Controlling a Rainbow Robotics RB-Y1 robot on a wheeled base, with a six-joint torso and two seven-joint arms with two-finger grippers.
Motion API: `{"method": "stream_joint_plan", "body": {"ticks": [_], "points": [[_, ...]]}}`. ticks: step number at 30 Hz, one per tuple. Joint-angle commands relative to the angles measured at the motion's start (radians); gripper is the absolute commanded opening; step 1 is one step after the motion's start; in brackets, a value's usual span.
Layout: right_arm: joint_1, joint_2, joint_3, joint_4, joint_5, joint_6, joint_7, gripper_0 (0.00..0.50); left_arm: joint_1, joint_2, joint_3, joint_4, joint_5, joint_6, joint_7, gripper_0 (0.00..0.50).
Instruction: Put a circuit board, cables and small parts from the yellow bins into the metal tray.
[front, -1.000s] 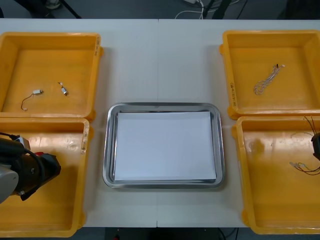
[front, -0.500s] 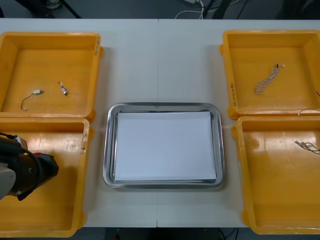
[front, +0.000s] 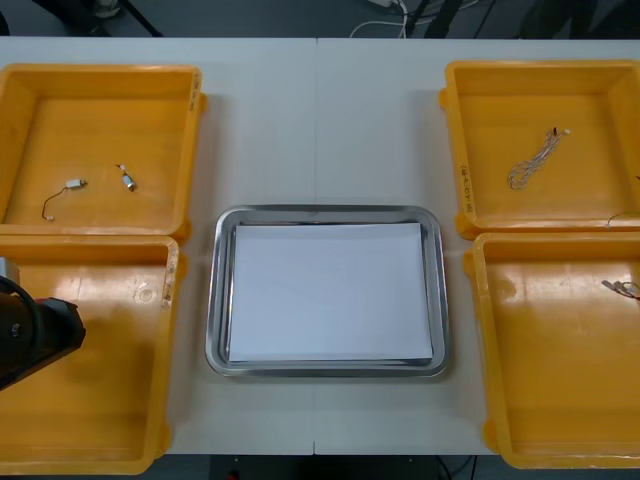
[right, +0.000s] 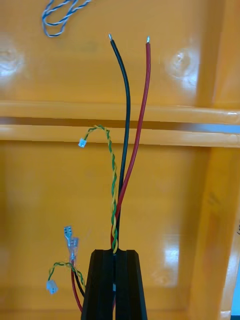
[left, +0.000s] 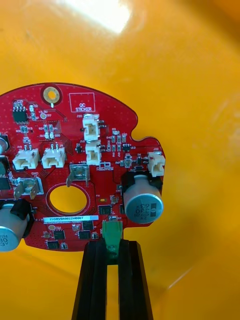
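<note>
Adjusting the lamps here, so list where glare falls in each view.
Front view: faint glints on the tray rim and the near left bin. Left wrist view: a white hotspot on that bin beyond the circuit board gripped by the left end effector. Right wrist view: pale patches on the far right bin and near right bin around the cables gripped by the right end effector.
</note>
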Motion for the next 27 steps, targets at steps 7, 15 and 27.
{"method": "stream_joint_plan", "body": {"ticks": [7, 15, 27], "points": [[-0.074, -0.142, 0.019, -0.033, -0.190, 0.005, -0.007, 0.000, -0.185, 0.032, 0.032, -0.104, 0.086, 0.188, -0.099, 0.000], [-0.102, -0.192, 0.090, -0.033, -0.307, 0.005, -0.004, 0.000, -0.334, 0.035, 0.019, -0.121, 0.206, 0.212, -0.123, 0.000], [-0.198, -0.192, 0.208, -0.037, -0.357, 0.005, 0.016, 0.000, -0.500, 0.038, -0.146, -0.099, 0.226, 0.212, -0.132, 0.000]]}}
